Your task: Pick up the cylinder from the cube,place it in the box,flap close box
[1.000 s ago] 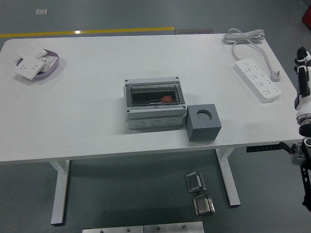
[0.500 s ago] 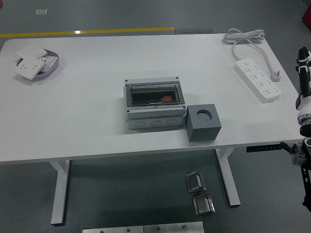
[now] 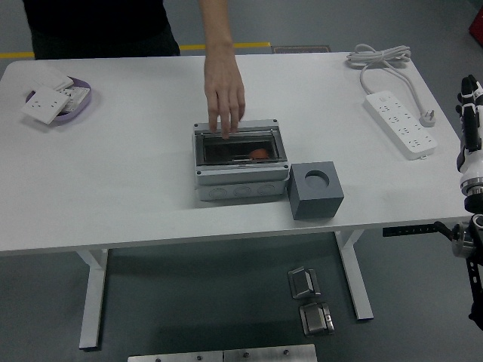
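Grey plastic junction box with a clear hinged flap (image 3: pixel 240 162) sits mid-table on the white table (image 3: pixel 136 181); the small orange cylinder (image 3: pixel 258 154) lies inside it, seen through the flap, while the grey cube with a round empty socket (image 3: pixel 316 190) stands just right of the box, touching its front corner. A person's hand (image 3: pixel 225 94) reaches in from beyond the box, fingertips resting on the flap's far edge. The robot's right hand (image 3: pixel 469 113) hangs well right of the box at the table's edge, fingers straight and holding nothing; a white power strip (image 3: pixel 401 123) lies between.
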Robot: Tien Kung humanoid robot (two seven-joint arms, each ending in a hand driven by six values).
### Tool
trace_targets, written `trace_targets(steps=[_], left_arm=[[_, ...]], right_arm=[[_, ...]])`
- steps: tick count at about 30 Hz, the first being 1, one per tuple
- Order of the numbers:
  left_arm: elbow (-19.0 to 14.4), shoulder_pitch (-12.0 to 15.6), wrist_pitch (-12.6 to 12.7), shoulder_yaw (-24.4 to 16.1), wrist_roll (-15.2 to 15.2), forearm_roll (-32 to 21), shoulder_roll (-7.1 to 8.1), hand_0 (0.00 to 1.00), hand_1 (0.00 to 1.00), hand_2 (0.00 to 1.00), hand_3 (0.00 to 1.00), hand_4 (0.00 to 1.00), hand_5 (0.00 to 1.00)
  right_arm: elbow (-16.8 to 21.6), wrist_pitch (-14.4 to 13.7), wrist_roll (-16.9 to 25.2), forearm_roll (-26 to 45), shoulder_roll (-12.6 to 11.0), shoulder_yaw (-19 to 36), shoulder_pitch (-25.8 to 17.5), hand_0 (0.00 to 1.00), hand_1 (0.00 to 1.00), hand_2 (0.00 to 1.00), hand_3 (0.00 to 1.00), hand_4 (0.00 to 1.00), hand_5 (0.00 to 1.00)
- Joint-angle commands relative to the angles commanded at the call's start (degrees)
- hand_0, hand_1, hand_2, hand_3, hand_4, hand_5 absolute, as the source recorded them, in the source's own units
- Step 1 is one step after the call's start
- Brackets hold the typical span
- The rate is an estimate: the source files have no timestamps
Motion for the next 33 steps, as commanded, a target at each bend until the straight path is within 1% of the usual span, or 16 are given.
trace_targets(steps=[25, 33], left_arm=[[0.0, -0.22, -0.13, -0.13, 0.06, -0.03, -0.18, 0.597, 0.621, 0.576, 0.611, 0.671, 0.3], [0.0, -0.28, -0.13, 0.09, 0.0, -0.23, -0.13, 0.597, 0.622, 0.576, 0.611, 0.672, 0.301]], right_arm=[[-0.23, 2.08, -1.63, 0.07, 0.01, 0.19, -0.02, 0.998, 0.998, 0.998, 0.998, 0.998, 0.998], [-0.34, 2.25, -1.75, 0.22, -0.23, 0.16, 0.08, 0.998, 0.998, 0.998, 0.998, 0.998, 0.998]])
